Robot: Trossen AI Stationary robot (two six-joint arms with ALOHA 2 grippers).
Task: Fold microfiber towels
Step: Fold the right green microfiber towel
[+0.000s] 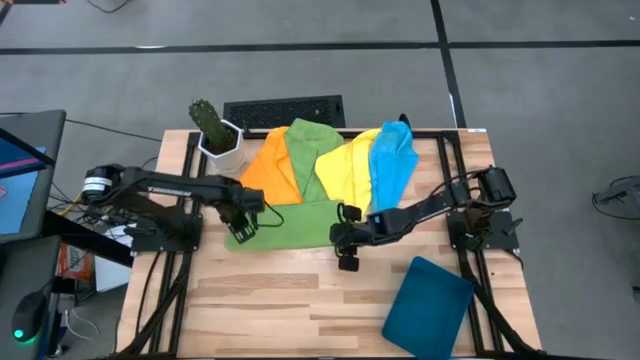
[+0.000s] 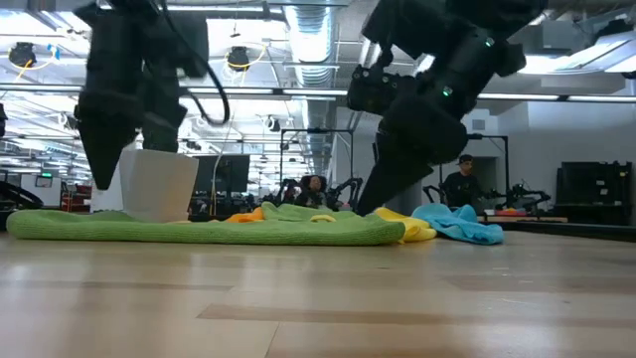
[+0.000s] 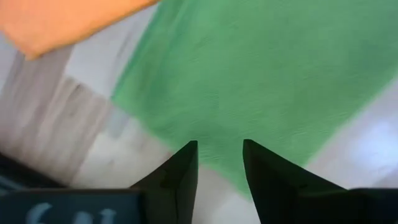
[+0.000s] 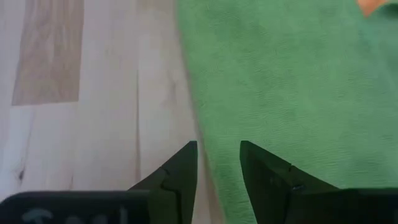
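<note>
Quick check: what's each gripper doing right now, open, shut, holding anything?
Left gripper: open over the green towel, holding nothing.
Right gripper: open at the same towel's edge, holding nothing.

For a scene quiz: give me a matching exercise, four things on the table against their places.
Things:
1. tray
2. cactus pot
3. blue towel
4. orange towel

Places:
A. far left corner
B. near right corner
C. pile's right end
D. pile's left end, beside the pot

Pairs: 1-B, 2-A, 3-C, 4-D
</note>
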